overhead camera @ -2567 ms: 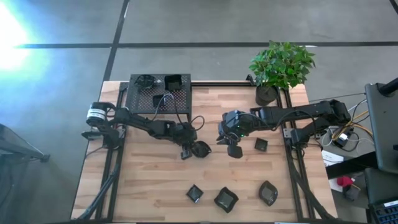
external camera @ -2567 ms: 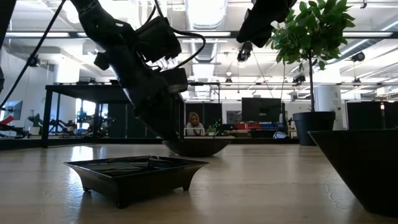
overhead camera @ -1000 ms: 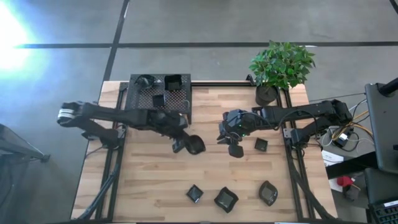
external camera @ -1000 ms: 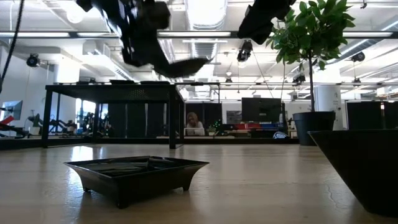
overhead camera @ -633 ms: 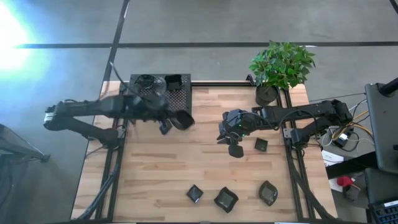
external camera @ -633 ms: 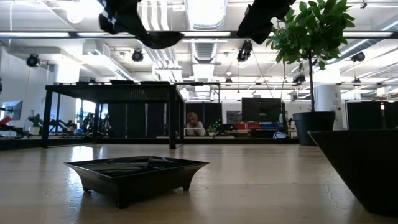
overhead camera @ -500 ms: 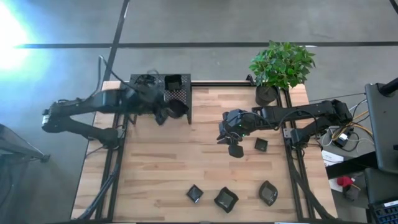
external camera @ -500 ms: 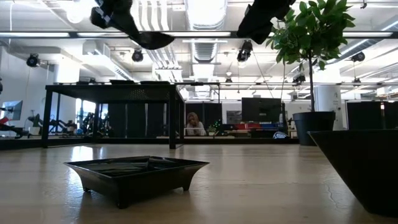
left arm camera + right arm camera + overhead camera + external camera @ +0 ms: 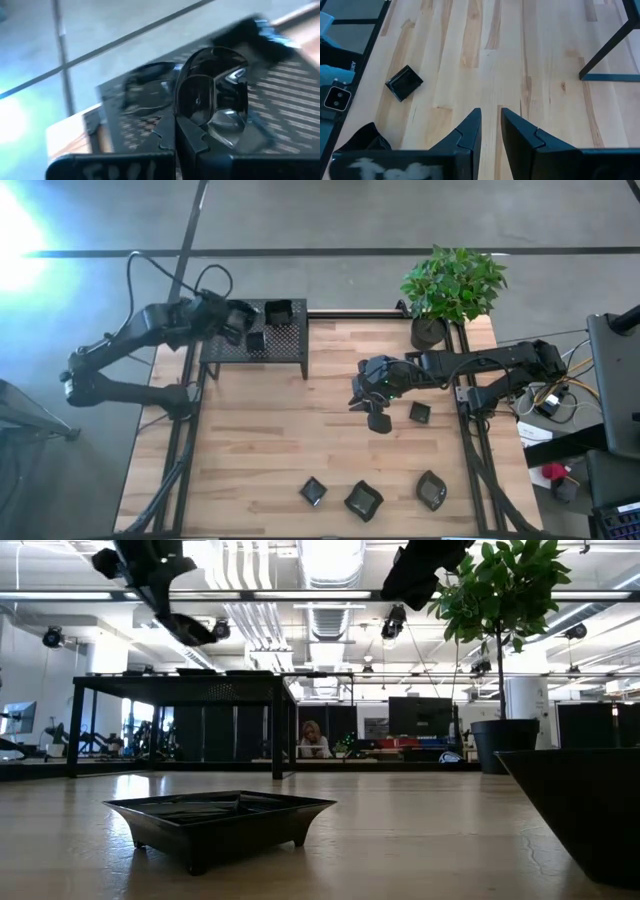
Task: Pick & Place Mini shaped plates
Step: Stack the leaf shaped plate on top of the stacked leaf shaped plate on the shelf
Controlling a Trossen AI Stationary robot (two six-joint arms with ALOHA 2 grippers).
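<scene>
Looking straight down first, my left hand hangs over the far-left part of the black perforated stand, clenched on a rounded mini plate; I hold it above the stand because, as I judge it, that is where the plates are being gathered. Three small dishes, one square, one smaller and one rounded, already sit on the stand's top. My right hand waits over the middle of the wooden surface, with a small square plate just beside it. Three more plates lie in a row near the front edge, well apart from the stand. A potted plant stands at the far-right corner.

From surface height, the left hand is high above the stand, the dark dish tilted in its grip. A square plate rests close to the camera, another dish's wall fills the right edge, and an open lit room with a seated person lies behind.

My left wrist camera shows the glossy rounded plate pinched by its rim between my fingers, the stand's mesh below it.

My right wrist camera shows the fingers standing a little apart, grasping nothing, bare wood ahead, one square plate off to the side, and a stand leg at the edge.
</scene>
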